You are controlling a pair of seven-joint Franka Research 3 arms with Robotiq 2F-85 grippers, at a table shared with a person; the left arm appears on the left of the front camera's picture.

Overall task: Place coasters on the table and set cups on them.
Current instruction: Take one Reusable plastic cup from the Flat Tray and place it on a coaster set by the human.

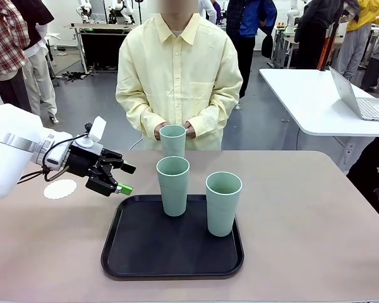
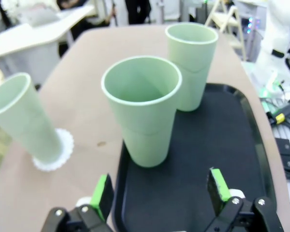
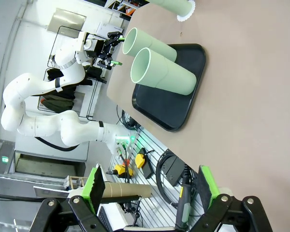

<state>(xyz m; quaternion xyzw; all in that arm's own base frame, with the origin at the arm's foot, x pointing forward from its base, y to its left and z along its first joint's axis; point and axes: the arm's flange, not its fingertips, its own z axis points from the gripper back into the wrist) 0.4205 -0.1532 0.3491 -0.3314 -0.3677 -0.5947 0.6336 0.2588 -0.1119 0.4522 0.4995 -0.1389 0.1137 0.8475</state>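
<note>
Front cam first: my left gripper (image 1: 110, 178) hangs over the table (image 1: 303, 240) just left of the black tray (image 1: 170, 262), jaws spread wide with nothing between them. A loose coaster (image 1: 60, 189) lies flat on the table just beyond it, near the left edge. Two cups stand upright on the tray, the middle cup (image 1: 173, 185) toward the back and the right cup (image 1: 223, 202) a bit closer to me. The back cup (image 1: 172, 140) stands off the tray at the far side, right in front of the person's hands (image 1: 158, 131). Its base is hidden by the middle cup, so I can't tell from here what's under it. Left wrist cam: the left gripper (image 2: 159, 191) has both green pads well apart with bare tray (image 2: 232, 140) between them. The middle cup (image 2: 142, 108) is dead ahead and the right cup (image 2: 192, 65) is beyond it. The back cup (image 2: 24, 123) is off to the side, sitting on a lacy coaster (image 2: 55, 157) on the table (image 2: 87, 96). Right wrist cam, rolled sideways: the right gripper (image 3: 150, 188) is spread as well and empty. It looks along the table (image 3: 241, 96) at the tray (image 3: 169, 106), where the right cup (image 3: 159, 72) is nearer and the middle cup (image 3: 147, 43) is behind it. The back cup (image 3: 171, 6) on its lacy coaster (image 3: 186, 17) is at the top edge.
</note>
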